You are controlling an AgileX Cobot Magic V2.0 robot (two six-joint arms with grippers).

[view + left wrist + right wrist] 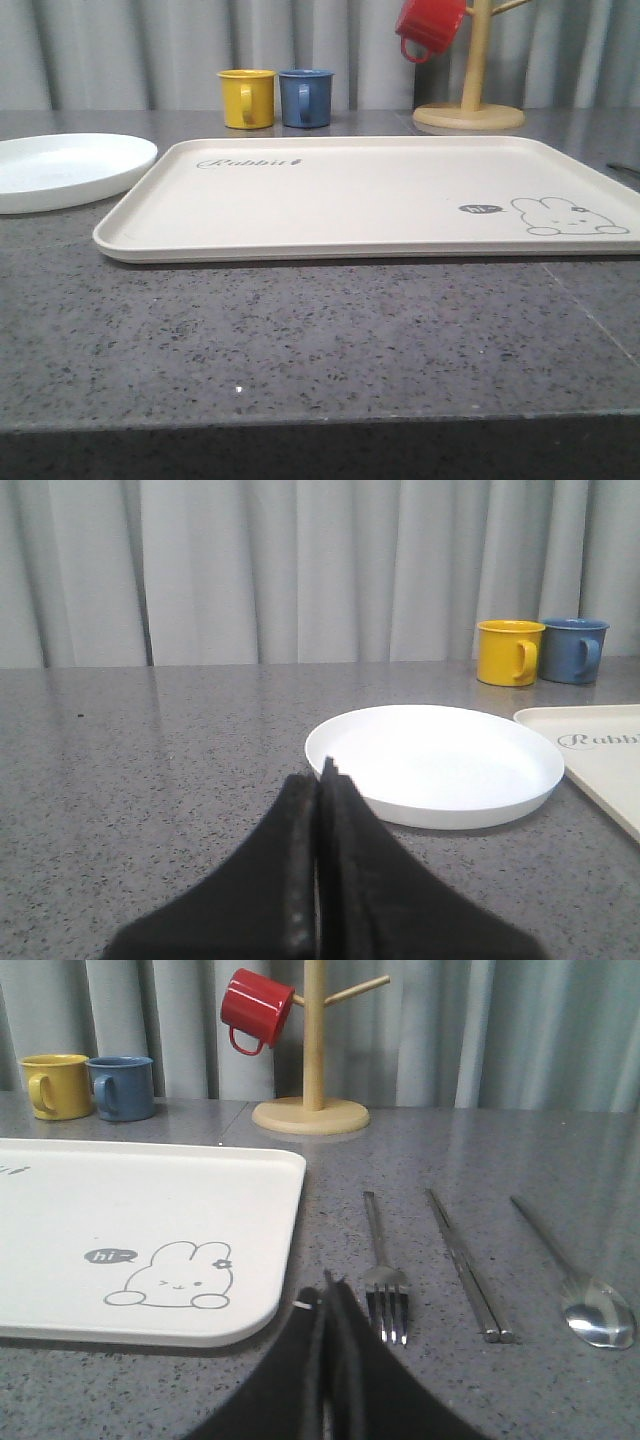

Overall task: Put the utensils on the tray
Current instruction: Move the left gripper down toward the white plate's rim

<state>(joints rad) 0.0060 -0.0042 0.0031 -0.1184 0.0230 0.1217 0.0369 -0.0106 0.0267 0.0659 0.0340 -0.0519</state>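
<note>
The cream tray (340,190) with "Rabbit" script and a rabbit drawing lies bare mid-table; its corner shows as tray (120,1210) and tray (600,755). On the counter right of it lie three silver utensils side by side: a fork (383,1270), a pair of chopsticks (468,1265) and a spoon (580,1290). My right gripper (325,1285) is shut and empty, its tips just beside the fork's tines and the tray's corner. Over bare counter, my left gripper (320,775) is shut and empty too, a little short of the white plate (435,760).
The round white plate (60,170) sits left of the tray. A yellow mug (246,98) and a blue mug (305,97) stand behind it. A wooden mug tree (470,95) with a red mug (430,28) stands at the back right.
</note>
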